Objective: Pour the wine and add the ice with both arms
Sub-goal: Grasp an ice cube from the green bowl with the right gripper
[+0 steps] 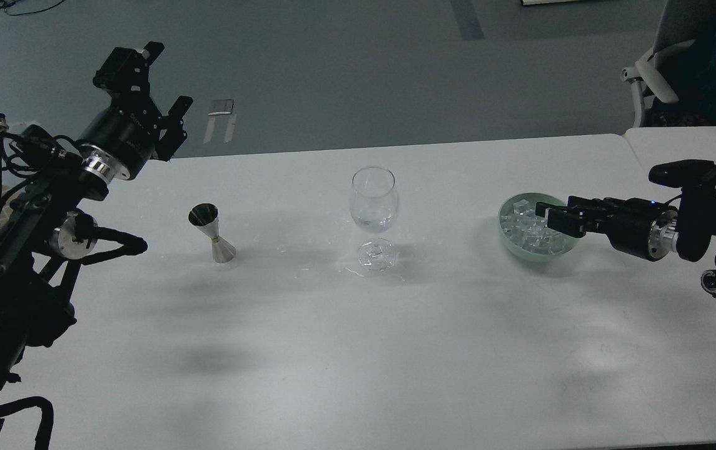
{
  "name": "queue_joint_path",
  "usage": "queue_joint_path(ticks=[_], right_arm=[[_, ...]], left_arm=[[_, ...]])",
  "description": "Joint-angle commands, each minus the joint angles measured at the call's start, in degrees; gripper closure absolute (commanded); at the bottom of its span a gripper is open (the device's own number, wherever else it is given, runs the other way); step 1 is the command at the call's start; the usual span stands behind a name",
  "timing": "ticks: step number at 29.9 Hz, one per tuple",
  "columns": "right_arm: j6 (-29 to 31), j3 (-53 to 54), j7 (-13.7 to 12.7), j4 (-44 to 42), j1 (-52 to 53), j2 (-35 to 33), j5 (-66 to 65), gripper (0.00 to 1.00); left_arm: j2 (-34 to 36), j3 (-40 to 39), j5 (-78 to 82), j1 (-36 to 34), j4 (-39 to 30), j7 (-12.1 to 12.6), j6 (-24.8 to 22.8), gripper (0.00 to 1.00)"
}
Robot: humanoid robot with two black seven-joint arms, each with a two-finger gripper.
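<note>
Hovering over ice (pixel 529 228): R claw (pixel 551 219), maybe touching

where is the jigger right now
In the head view the steel jigger stands upright on the white table, left of the wine glass.

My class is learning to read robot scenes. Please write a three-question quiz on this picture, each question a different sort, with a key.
1. True or false: the jigger stands left of the wine glass.
2. The right gripper is over: A) the jigger B) the bowl of ice C) the wine glass.
3. Fill in: the left gripper is raised, holding ____.

Key: 1 true; 2 B; 3 nothing.
</note>
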Motion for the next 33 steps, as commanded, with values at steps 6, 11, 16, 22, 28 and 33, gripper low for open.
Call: queue_joint_path(ticks=[6, 11, 16, 22, 28, 33], right_arm=[[0.0, -1.8, -0.6, -4.3, 0.4, 3.4, 0.0, 0.24], [0.0, -2.2, -0.7, -6.3, 0.6, 7.3, 0.0, 0.23], [0.0, -2.3, -0.7, -6.8, 0.6, 7.6, 0.0, 0.24], [0.0, -2.5, -0.9, -7.0, 0.5, 7.5, 0.0, 0.25], [0.0, -2.5, -1.0, -7.0, 0.4, 7.5, 0.0, 0.36], [0.0, -2.5, -1.2, -7.0, 0.5, 7.5, -0.1, 0.39]], left_arm=[[-0.6, 0.1, 0.1, 0.1, 0.0, 0.0, 0.0, 0.02], [-0.7, 0.1, 0.1, 0.2, 0.0, 0.0, -0.1, 0.02], [-0.7, 0.1, 0.1, 0.2, -0.1, -0.1, -0.1, 0.02], [-0.8, 0.1, 0.1, 0.2, 0.0, -0.1, -0.1, 0.02], [-1.1, 0.1, 0.1, 0.2, -0.1, -0.1, -0.1, 0.02], [-1.1, 0.1, 0.1, 0.3, -0.6, -0.1, -0.1, 0.02]])
